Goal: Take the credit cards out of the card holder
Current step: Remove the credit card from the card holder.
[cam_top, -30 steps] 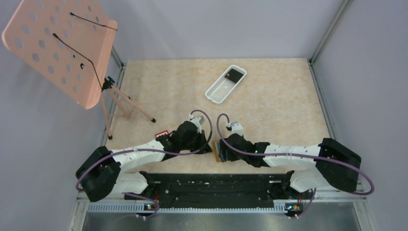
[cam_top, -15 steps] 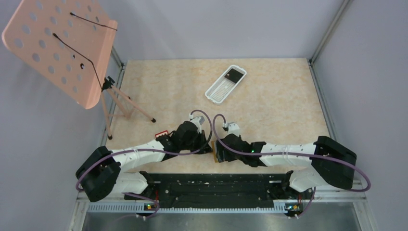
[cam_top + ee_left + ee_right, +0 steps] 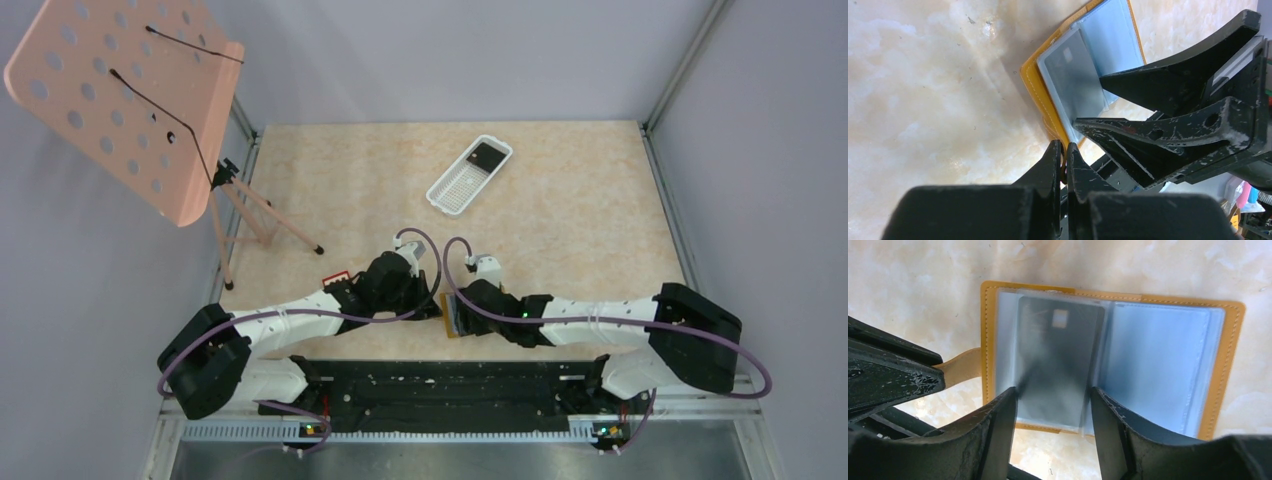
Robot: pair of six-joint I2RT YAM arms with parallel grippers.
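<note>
I see the card holder lying open and flat by the table's near edge, between both wrists. My left gripper is pressed together on its tab. My right gripper is spread, one finger on either side of the grey card — whether they touch it I can't tell. The bare marble table lies beyond, with a white tray far off and grey walls around.

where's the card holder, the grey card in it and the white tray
card holder (image 3: 1160,365): right wrist view, on its blue right inner panel
grey card (image 3: 1058,365): right wrist view, on the card's middle
white tray (image 3: 455,188): top external view, on its bare slotted floor
</note>
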